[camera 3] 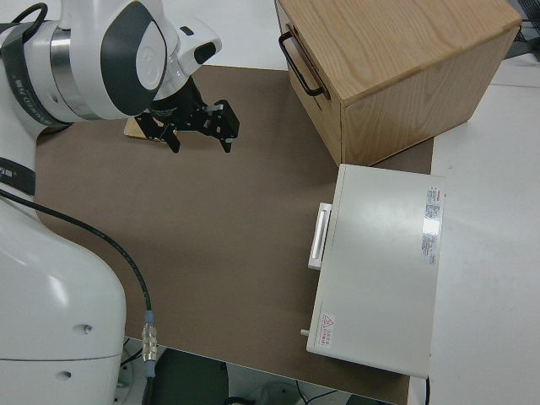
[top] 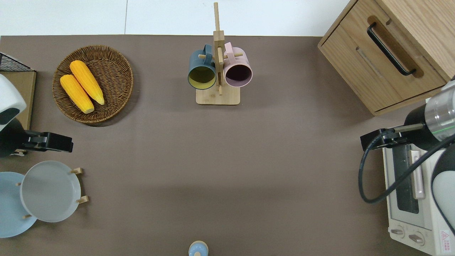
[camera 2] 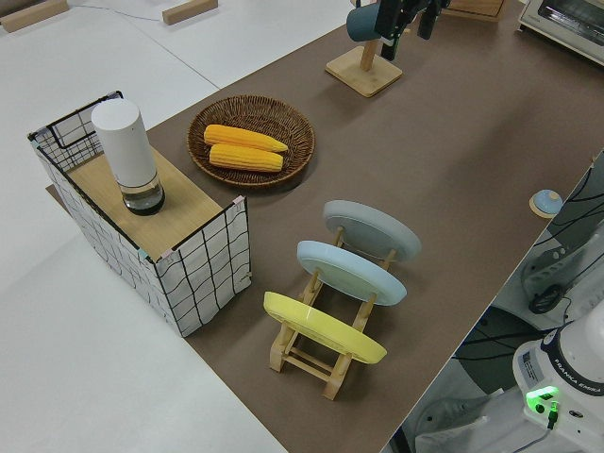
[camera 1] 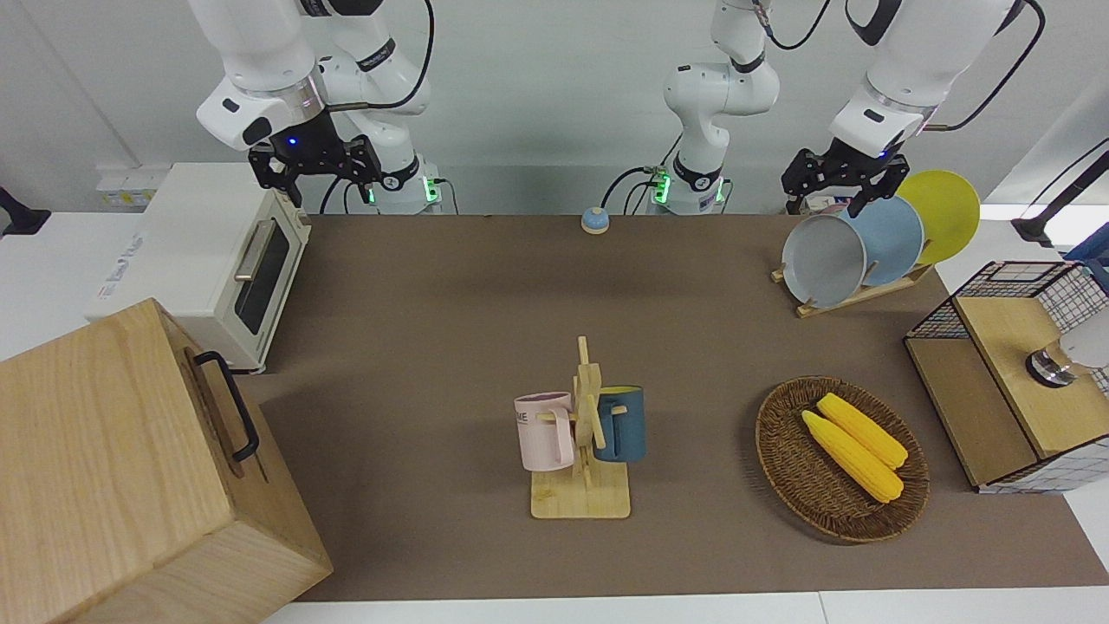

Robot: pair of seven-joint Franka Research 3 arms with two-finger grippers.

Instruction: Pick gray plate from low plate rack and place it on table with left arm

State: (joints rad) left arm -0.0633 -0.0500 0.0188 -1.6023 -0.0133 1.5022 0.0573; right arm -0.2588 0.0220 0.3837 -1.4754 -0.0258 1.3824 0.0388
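Starting at the left arm's end of the table (top: 249, 160): seeing the left gripper (camera 1: 830, 192) hanging over bare brown matte tabletop between the woven basket (top: 93, 49) and the low plate rack (camera 1: 853, 296), black fingers spread apart, clamping nothing and touching nothing; finding the gray plate (top: 49, 191) standing tilted in the rack's end slot toward the middle of the table, round, smooth and pale, with a shallow raised rim, leaning on light wooden pegs; noting the light blue plate (top: 10, 209) in the slot just beside it and the yellow plate (camera 1: 949, 212) in the last slot; passing the round dark wicker basket, farther from the robots, holding two bumpy yellow corn cobs (top: 87, 81) side by side; reaching the pale wooden mug stand (top: 217, 96) mid-table, carrying a dark blue mug (top: 202, 69) and a pink mug (top: 238, 71) on its pegs; spotting a small blue domed bell (top: 198, 248) at the table edge nearest the robots; ending at the boxy wooden cabinet (top: 359, 53) with its black handle, the cream toaster oven (top: 416, 220), and the parked right gripper (camera 3: 198, 131), fingers apart and holding nothing.
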